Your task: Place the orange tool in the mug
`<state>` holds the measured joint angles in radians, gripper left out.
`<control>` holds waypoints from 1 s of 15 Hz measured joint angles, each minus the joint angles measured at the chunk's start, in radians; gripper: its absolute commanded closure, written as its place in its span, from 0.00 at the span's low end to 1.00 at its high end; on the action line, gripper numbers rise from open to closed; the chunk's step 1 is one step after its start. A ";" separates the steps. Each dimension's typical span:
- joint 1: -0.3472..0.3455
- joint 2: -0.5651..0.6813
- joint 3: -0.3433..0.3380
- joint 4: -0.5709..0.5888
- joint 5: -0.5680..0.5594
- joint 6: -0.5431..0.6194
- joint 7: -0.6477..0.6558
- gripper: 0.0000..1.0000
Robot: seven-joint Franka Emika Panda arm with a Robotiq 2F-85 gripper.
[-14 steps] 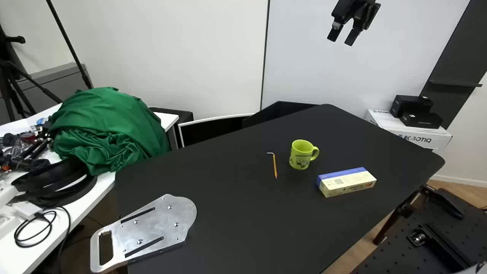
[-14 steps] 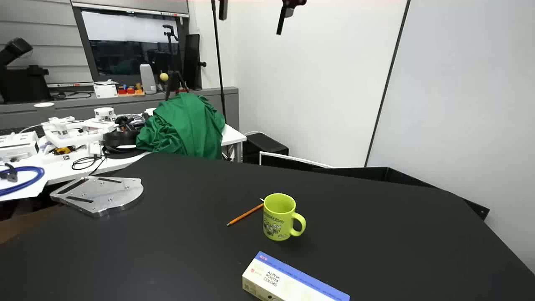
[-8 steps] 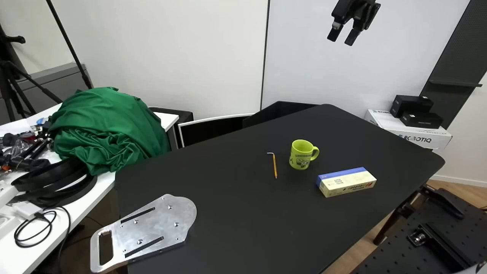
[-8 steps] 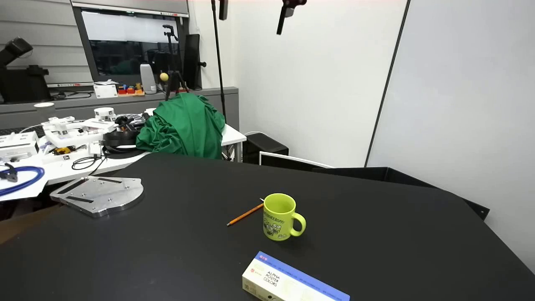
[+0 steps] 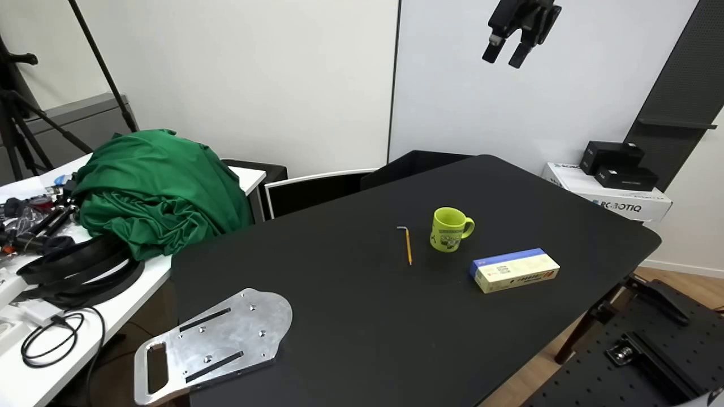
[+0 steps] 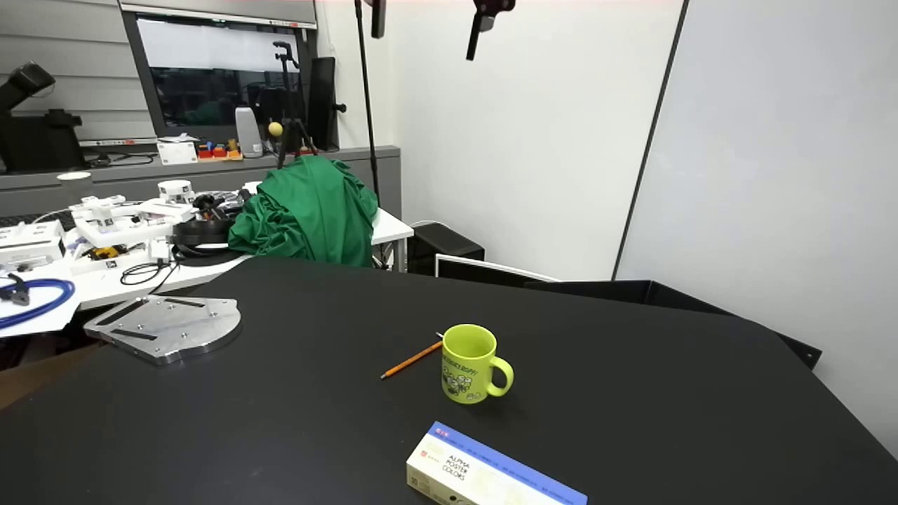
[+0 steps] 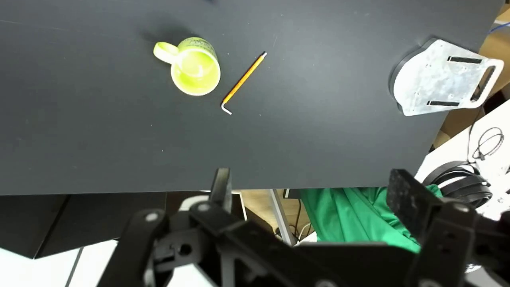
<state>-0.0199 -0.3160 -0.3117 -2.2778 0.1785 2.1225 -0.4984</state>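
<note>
The orange tool [image 5: 408,247] lies flat on the black table, a thin orange stick with a bent metal end; it also shows in an exterior view [image 6: 412,360] and in the wrist view [image 7: 244,80]. The lime-green mug [image 5: 444,238] stands upright beside it, apart from it in the wrist view [image 7: 200,75]; in an exterior view the mug [image 6: 459,379] hides a little of the tool's bent end. My gripper [image 5: 504,57] is high above the table, open and empty; in the wrist view its fingers [image 7: 310,179] are wide apart with nothing between them.
The yellow and blue box [image 5: 515,270] lies on the table near the mug's handle side. A metal plate [image 5: 226,333] sits at a table edge. A green cloth [image 5: 158,186] is heaped on a white side table. Walls stand behind the table.
My gripper has shifted very slightly, a little left in an exterior view and a little down in an exterior view. The tool, the mug and the box have not moved.
</note>
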 measured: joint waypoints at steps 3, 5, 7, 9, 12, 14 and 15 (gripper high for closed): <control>0.000 0.073 0.043 0.012 0.003 0.108 0.035 0.00; 0.002 0.152 0.089 0.032 0.003 0.185 0.087 0.00; 0.004 0.236 0.138 0.057 0.000 0.238 0.159 0.00; 0.006 0.325 0.187 0.088 -0.021 0.276 0.276 0.00; 0.011 0.447 0.228 0.130 -0.091 0.324 0.488 0.00; 0.020 0.516 0.234 0.149 -0.129 0.345 0.621 0.00; 0.024 0.546 0.234 0.155 -0.136 0.347 0.677 0.00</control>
<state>0.0045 0.2299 -0.0775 -2.1232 0.0422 2.4691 0.1784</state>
